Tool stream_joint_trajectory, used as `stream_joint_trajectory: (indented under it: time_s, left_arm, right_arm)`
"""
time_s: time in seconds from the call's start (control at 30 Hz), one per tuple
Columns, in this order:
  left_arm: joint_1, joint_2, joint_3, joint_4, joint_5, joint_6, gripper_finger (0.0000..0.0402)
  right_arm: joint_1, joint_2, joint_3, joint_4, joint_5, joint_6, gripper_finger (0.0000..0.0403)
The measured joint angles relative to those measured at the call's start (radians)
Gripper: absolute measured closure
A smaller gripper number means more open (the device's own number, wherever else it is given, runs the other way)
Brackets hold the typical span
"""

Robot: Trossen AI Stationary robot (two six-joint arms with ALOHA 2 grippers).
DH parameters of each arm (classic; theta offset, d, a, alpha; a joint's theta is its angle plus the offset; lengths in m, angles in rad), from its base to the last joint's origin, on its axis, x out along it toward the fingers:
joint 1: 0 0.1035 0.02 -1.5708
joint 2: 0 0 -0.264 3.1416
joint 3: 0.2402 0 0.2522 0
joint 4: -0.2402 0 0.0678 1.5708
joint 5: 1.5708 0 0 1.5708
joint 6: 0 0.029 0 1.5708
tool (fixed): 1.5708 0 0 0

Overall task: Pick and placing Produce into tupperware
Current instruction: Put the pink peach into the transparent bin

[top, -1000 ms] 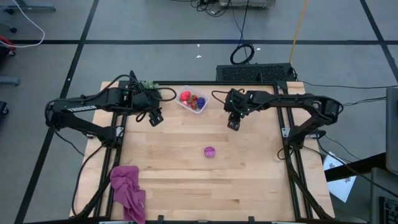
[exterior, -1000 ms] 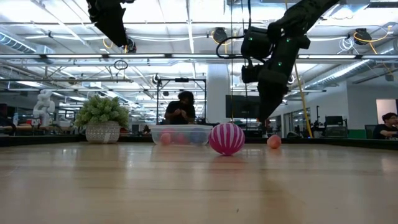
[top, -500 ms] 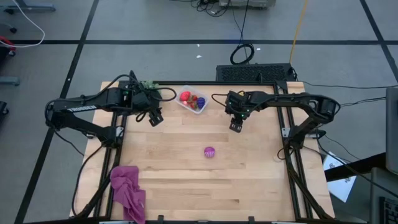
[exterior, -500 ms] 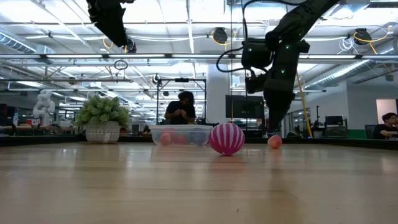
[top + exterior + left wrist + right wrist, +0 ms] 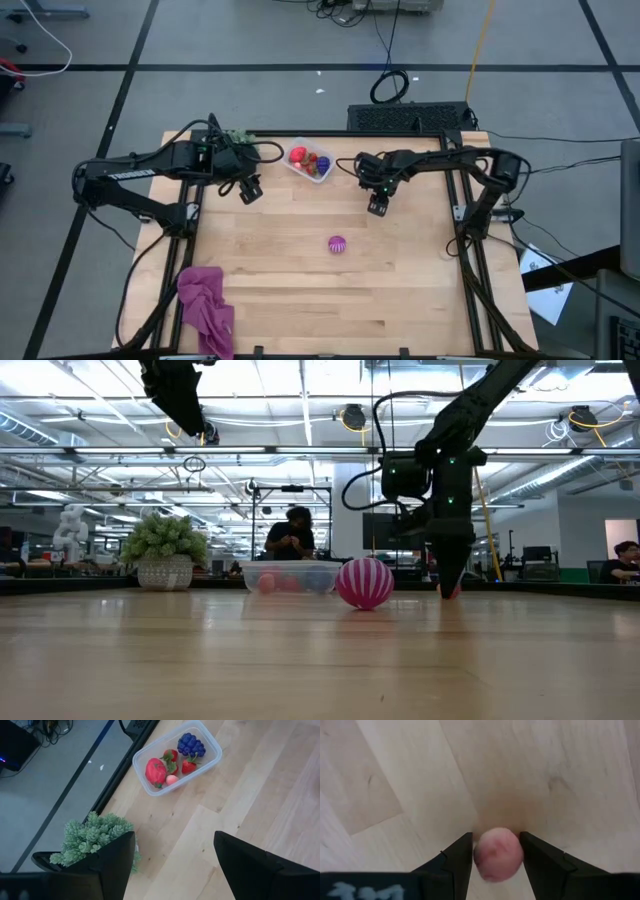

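Left claw (image 5: 252,190) hanging raised and spread near the far-left corner of the wooden bench (image 5: 300,300), beside the bushy green plant (image 5: 95,837); unchanged over the last second. Clear rectangular plastic tub (image 5: 309,162) at the far edge, holding red, blue-purple and pink toy pieces. Magenta-striped round toy (image 5: 337,244) lying mid-bench, untouched. Right claw (image 5: 497,854) lowered since a second ago right of centre, now straddling the small smooth pink ball (image 5: 498,854), fingers touching both flanks; pickup apparently starting.

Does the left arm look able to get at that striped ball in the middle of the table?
Probably yes: the striped ball sits alone on bare table, and the left gripper hangs open, though well off.
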Motion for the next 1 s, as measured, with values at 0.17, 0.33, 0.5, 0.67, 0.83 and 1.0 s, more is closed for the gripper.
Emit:
stream_joint_trajectory:
  time_s: [0.17,0.33,0.5,0.67,0.83,1.0]
  left_arm:
    - [0.000,0.000,0.000,0.000,0.000,0.001,0.0128]
    - [0.000,0.000,0.000,0.000,0.000,0.000,0.0128]
    - [0.001,0.000,0.000,0.000,0.000,0.000,0.0128]
    - [0.001,0.000,0.000,0.000,0.000,0.000,0.0128]
    - [0.001,0.000,0.000,0.000,0.000,0.000,0.0128]
    - [0.001,0.000,0.000,0.000,0.000,0.000,0.0128]
  right_arm:
    - [0.000,0.016,0.002,-0.001,0.001,0.000,0.0247]
    - [0.000,0.014,0.001,-0.010,0.000,0.001,0.0250]
    - [-0.001,0.015,0.000,-0.027,0.000,0.007,0.0267]
    - [-0.001,0.016,-0.001,-0.030,0.002,0.011,0.0293]
    - [-0.001,0.016,-0.001,-0.031,0.002,0.006,0.0305]
    - [-0.001,0.016,-0.001,-0.032,0.002,0.000,0.0307]
